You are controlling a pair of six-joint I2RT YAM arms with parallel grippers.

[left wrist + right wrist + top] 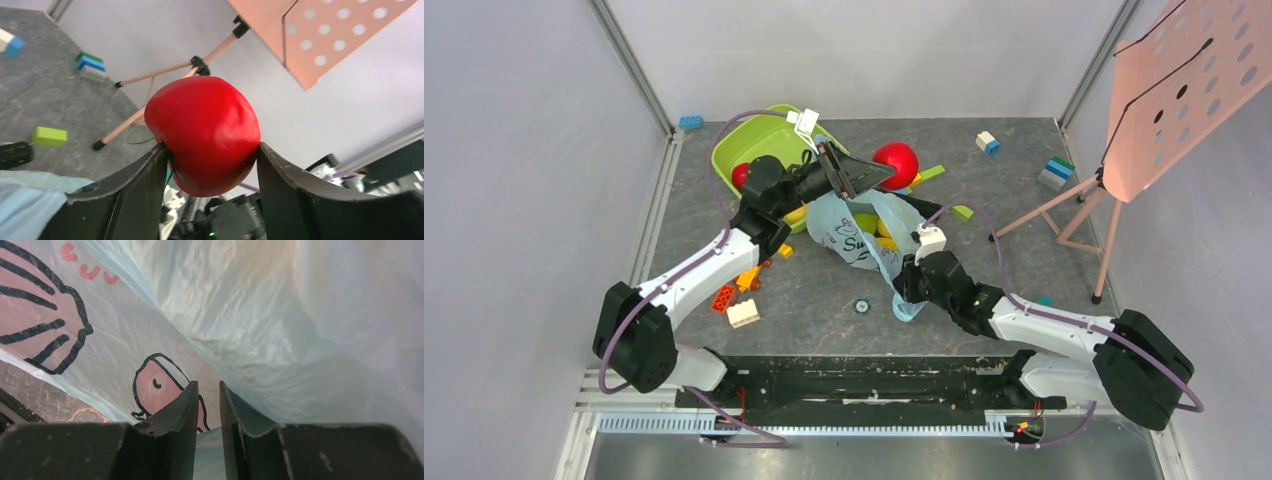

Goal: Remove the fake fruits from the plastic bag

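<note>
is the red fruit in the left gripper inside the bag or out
Out. The left gripper grips the red fruit in open air, no plastic around it; the plastic bag lies beside it.

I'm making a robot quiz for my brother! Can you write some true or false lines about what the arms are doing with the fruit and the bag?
1. The left gripper holds a red fruit. True.
2. The right gripper holds a toy block. False: it pinches the bag.
3. The red fruit is inside the bag. False: it is outside, between the left gripper's fingers.
4. A green bowl sits on the table. True.
</note>
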